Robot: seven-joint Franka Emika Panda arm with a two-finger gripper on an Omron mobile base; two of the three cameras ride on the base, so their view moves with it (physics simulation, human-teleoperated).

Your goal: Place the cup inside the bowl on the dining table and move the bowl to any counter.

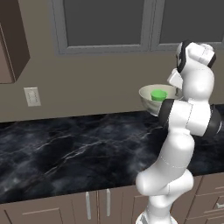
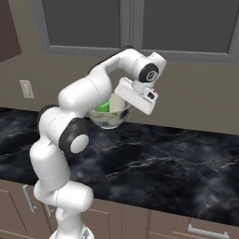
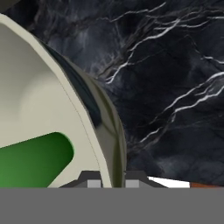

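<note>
Above the counter [image 1: 65, 144], in the left base view, the bowl [image 1: 151, 99] hangs in the air with the cup [image 1: 158, 94] sitting inside it, over the worktop's right part and nearer the back edge at the wall than the front edge with the cabinet doors [image 1: 96, 205]. The arm's elbow covers the bowl's right side there.

From the right base view, the bowl [image 2: 112, 116] is tucked between the forearm and the hand, clear of the marble [image 2: 163, 163], its rim tipped a little, and the cup [image 2: 103, 107] leans inside.

Along the hand view, the gripper [image 3: 109, 181] pinches the bowl's wall [image 3: 65, 109] at the rim, one finger inside and one outside, with the green cup [image 3: 33, 162] lying just beside.

Held by one edge only, the bowl could swing or slip if lowered fast, and a tilt could roll the cup out; a hard landing could jar it.
</note>
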